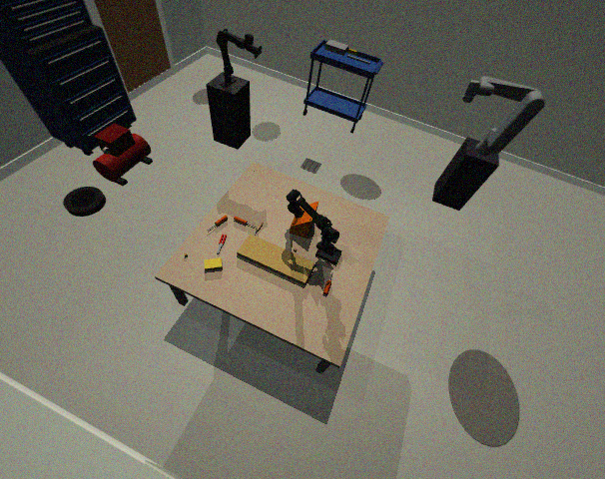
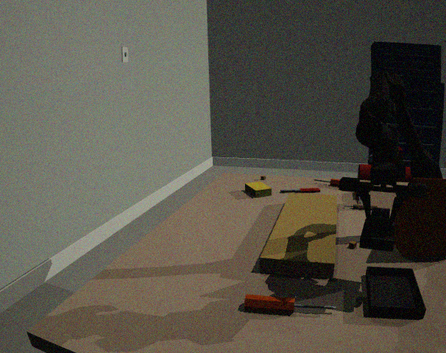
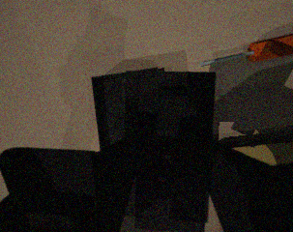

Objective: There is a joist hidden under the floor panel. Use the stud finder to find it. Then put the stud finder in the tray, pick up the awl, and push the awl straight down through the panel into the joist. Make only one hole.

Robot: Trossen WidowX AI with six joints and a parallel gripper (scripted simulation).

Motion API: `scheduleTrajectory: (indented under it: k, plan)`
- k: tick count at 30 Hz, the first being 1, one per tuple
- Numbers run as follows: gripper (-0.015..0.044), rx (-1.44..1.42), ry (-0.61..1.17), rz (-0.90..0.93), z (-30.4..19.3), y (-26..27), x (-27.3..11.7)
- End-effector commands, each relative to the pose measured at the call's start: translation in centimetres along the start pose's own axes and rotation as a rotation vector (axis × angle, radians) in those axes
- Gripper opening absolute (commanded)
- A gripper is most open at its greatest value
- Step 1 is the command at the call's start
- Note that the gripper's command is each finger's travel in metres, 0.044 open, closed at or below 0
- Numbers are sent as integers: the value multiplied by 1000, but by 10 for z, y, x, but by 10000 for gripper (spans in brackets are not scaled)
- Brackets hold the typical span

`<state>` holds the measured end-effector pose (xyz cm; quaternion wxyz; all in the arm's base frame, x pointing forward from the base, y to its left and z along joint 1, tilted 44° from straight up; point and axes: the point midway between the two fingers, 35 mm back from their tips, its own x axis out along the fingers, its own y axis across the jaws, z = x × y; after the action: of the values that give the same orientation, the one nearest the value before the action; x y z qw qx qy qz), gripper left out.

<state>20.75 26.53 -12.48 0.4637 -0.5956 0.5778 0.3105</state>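
My gripper [image 1: 328, 245] [image 2: 381, 213] [image 3: 167, 137] is shut on the dark box-shaped stud finder [image 2: 377, 233] [image 3: 185, 111]. The stud finder hangs upright above the black tray [image 1: 335, 259] [image 2: 394, 315] [image 3: 107, 108]; in the top view the two dark shapes merge. The yellow floor panel [image 1: 256, 248] [image 2: 310, 209] [image 3: 261, 154] lies beside the tray, partly in the arm's shadow, with no hole that I can make out. An orange-handled tool [image 1: 326, 287] [image 2: 268, 304] [image 3: 277, 46] with a thin shaft, seemingly the awl, lies on the table near the tray, its shaft towards it.
An orange block-like object [image 1: 302, 222] [image 2: 428, 220] stands close to the arm. A small cube [image 1: 295, 250] [image 2: 352, 245] lies by the panel. Past the panel's far end are a yellow block [image 1: 213, 262] [image 2: 258, 186], red-handled pliers [image 1: 222, 240] [image 2: 308, 190] and several hand tools.
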Motion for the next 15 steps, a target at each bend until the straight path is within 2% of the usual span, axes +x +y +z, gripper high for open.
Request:
scheduleTrajectory:
  k: [1,4,15]
  plan:
    - [0,-104,30,25,6,38,18]
    - [0,-153,48,34,8,57,28]
    - [0,-156,49,34,5,57,43]
